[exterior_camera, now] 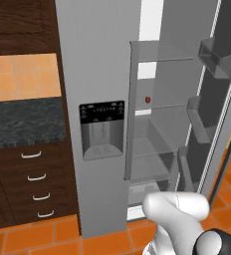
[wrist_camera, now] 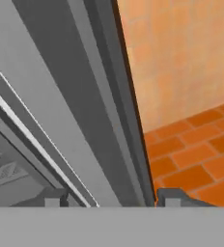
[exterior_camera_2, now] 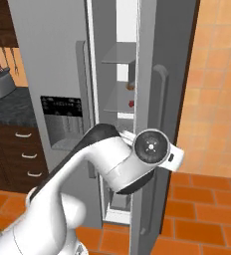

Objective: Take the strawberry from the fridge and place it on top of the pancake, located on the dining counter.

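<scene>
the fridge (exterior_camera: 100,74) stands with its right door swung open, glass shelves and door bins showing inside, and the black water-dispenser panel (exterior_camera: 102,129) sits on the closed left door. the strawberry (exterior_camera: 148,99) rests on a middle glass shelf toward the back of the open compartment; from the right base view it shows as a small red spot (exterior_camera_2: 131,103) through the gap between the doors. the arm (exterior_camera_2: 112,164) bends in front of the fridge, its white elbow and round dark joint low before the door opening. in the hand view the gripper (wrist_camera: 109,198) looks along the edge of the open door, its two dark fingertips (wrist_camera: 53,198) standing apart with the door edge (wrist_camera: 119,111) running between them, nothing clamped. beyond the door lie orange floor tiles (wrist_camera: 196,159) and an orange wall. to the left of the fridge sits a dark speckled worktop (exterior_camera: 23,122) over brown drawers (exterior_camera: 35,184)
</scene>
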Robot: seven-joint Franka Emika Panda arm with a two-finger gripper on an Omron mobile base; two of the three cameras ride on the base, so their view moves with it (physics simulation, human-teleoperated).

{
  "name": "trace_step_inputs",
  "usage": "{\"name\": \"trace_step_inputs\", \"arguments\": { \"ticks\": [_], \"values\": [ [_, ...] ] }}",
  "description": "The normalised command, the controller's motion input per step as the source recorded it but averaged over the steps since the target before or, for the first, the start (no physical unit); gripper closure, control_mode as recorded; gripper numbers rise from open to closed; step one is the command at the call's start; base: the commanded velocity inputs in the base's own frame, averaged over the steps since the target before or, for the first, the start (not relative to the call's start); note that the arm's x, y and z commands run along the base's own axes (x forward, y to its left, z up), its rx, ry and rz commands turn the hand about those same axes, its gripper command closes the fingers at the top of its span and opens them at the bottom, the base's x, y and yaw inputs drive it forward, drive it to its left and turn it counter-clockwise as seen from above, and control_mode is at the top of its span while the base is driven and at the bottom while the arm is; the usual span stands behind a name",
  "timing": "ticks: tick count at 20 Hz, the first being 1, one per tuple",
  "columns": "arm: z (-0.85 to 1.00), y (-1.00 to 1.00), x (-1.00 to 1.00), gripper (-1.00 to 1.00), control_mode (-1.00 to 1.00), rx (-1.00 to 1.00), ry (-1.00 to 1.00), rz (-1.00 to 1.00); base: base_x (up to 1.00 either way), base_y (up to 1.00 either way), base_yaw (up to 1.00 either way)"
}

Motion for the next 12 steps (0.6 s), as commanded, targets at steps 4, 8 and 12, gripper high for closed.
{"name": "trace_step_inputs", "arguments": {
  "ticks": [4,8,12],
  "values": [
    [0.40,0.97,-0.18,-1.00,-1.00,-0.45,0.11,-0.03,0.00,0.00,0.00],
    [0.00,1.00,0.19,-1.00,-1.00,-0.70,0.42,-0.01,0.00,0.00,0.00],
    [-0.33,1.00,0.71,-1.00,-1.00,-0.69,0.62,-0.02,0.00,0.00,0.00]
  ]
}}
